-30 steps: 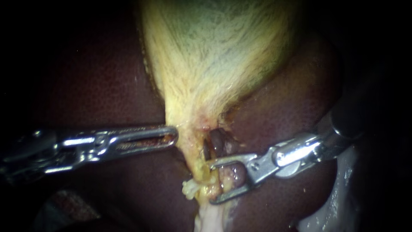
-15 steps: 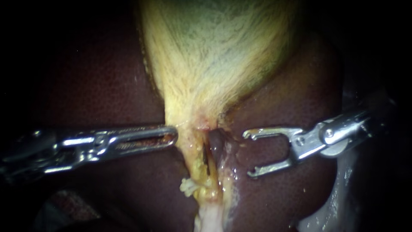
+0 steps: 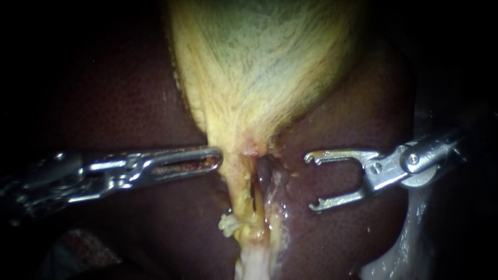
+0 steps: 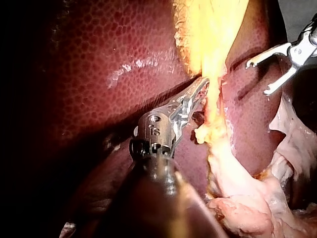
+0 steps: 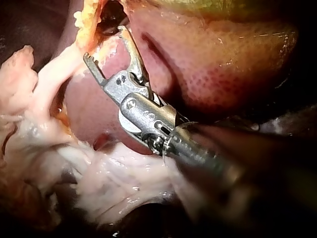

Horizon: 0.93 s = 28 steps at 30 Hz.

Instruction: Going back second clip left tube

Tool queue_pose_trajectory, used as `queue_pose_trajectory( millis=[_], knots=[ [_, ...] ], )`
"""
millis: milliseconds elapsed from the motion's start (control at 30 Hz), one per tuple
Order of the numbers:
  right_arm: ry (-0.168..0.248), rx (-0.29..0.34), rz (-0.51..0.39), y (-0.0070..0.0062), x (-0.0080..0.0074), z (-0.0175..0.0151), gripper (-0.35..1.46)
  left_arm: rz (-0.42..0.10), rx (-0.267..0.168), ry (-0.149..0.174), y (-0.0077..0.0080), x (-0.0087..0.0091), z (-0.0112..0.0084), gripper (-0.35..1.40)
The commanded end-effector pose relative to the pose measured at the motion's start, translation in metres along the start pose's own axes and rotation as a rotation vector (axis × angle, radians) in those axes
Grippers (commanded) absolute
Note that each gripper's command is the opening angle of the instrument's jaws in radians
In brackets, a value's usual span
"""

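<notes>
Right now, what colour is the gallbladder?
The gallbladder is pale yellow, streaked grey-green; clearest in endoscope view.

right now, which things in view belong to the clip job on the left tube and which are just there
In the job: right instrument, jaws open, apart from the tube; left tube; left instrument at the gallbladder neck.
Just there: liver; pale loose tissue.

Surgical bench setup, seen through my endoscope. Evidence: dark red liver (image 3: 129, 103) filling view, surface wet and glistening, yellow-green gallbladder (image 3: 259, 62) lying on it, lit from close, blackness around edges. Two slender steel tools in frame: my left instrument (image 3: 217, 157), my right instrument (image 3: 311, 182), small hinged jaws on each. Wrist cameras show pale loose tissue (image 5: 114, 183) heaped beside liver.
</notes>
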Motion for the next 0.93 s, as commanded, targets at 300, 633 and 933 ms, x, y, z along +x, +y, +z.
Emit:
queue_pose_trajectory(
  millis=[300, 633, 933],
  knots=[
    [0.0, 0.001, 0.0, -0.0001, 0.0, -0.0001, 0.6, 0.002, 0.009, 0.021, -0.0011, 0.0011, 0.0016, -0.35],
    [0.001, 0.004, 0.0, -0.0001, 0.0, -0.0001, 0.6, 0.002, 0.009, 0.021, -0.0012, 0.0011, 0.0017, -0.35],
    [0.002, 0.009, -0.001, -0.0004, 0.0002, 0.0, 0.6, 0.003, 0.01, 0.022, -0.0009, 0.001, 0.002, -0.35]
  ],
)
